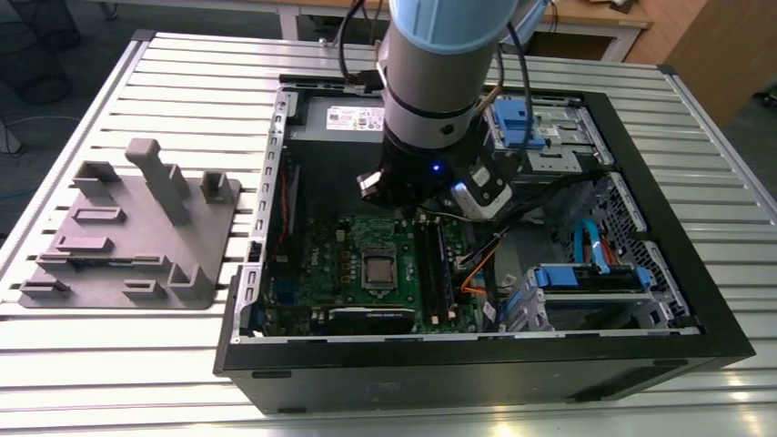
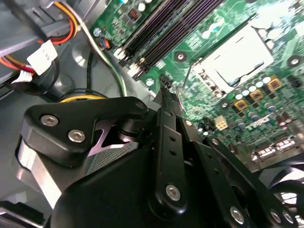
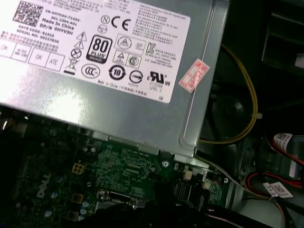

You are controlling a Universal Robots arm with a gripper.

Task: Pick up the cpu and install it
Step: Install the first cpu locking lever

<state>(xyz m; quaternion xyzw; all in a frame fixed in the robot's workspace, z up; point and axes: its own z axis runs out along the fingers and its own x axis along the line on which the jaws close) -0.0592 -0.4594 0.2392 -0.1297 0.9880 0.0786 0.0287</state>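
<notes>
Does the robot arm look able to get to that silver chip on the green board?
Likely yes. The case is open on top, the cpu lies face-up on the motherboard, and the gripper hangs close above the board beside it, nothing between.

Small silvery square cpu, lying flat, seated mid green motherboard

A robotics lab or electronics workshop: a ribbed aluminium tabletop carries an opened desktop computer case with its green motherboard exposed. A grey fixture plate lies beside it, an industrial robot arm reaches in, and wooden desks stand behind.
</notes>
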